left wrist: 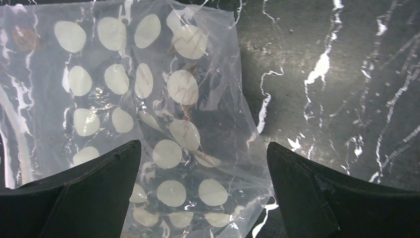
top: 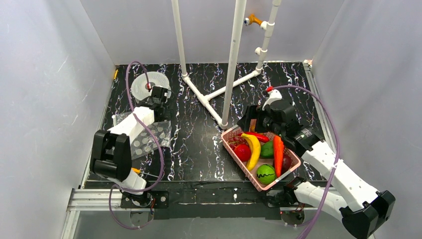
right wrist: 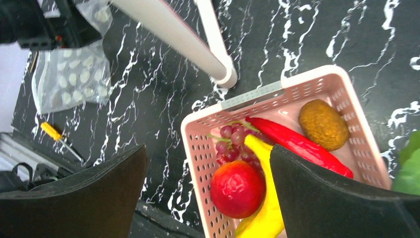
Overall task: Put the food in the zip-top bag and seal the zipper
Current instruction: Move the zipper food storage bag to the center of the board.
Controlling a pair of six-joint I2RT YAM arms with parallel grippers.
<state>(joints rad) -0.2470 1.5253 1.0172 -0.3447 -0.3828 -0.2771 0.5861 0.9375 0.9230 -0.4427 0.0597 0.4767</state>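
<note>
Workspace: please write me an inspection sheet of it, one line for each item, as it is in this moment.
Surface: black marbled table, no spills seen.
Job's things: zip-top bag lies flat at the left, no food seen in it; its zipper state cannot be told. Banana, carrot, tomato and chilli are all in the pink basket.
Clutter: spool, screwdriver, white pipe frame.
Grippers: left pincer open above the bag; right pincer open above the basket's edge; both hold nothing.
Cables: left purple cable and right purple cable loop free, no snag seen.
Surroundings: plain white walls.
</note>
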